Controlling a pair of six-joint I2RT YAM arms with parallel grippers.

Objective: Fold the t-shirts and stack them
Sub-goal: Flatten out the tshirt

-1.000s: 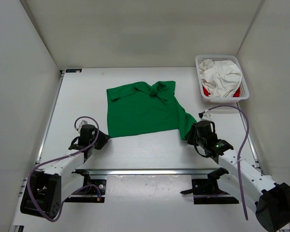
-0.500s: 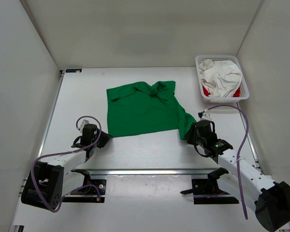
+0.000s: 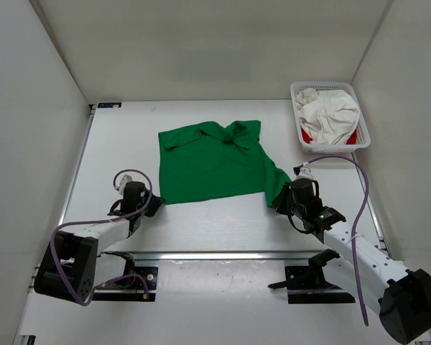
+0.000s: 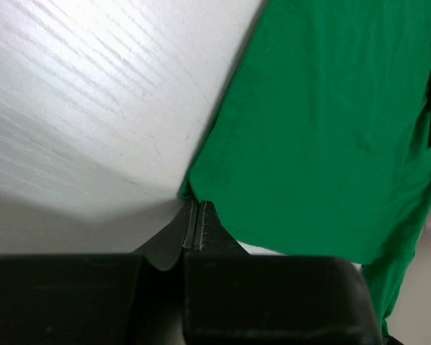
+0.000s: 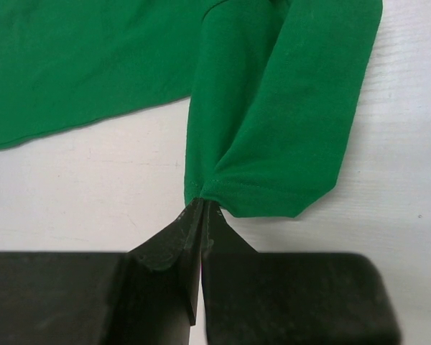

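The green t-shirt [image 3: 212,162] lies spread on the table, rumpled near its collar. My left gripper [image 3: 156,203] is shut on its near-left hem corner [image 4: 194,192]. My right gripper [image 3: 276,201] is shut on the end of the near-right sleeve [image 5: 205,195], which trails toward me. The white t-shirt [image 3: 330,115] is crumpled in the basket with the red t-shirt [image 3: 307,135] showing under it.
The white mesh basket [image 3: 365,136] stands at the back right against the right wall. White walls enclose the table on the left, back and right. A metal rail [image 3: 223,253] runs along the near edge.
My left arm has shifted slightly right and forward, its gripper staying at the shirt's near-left corner. The right arm and the shirt have hardly moved.
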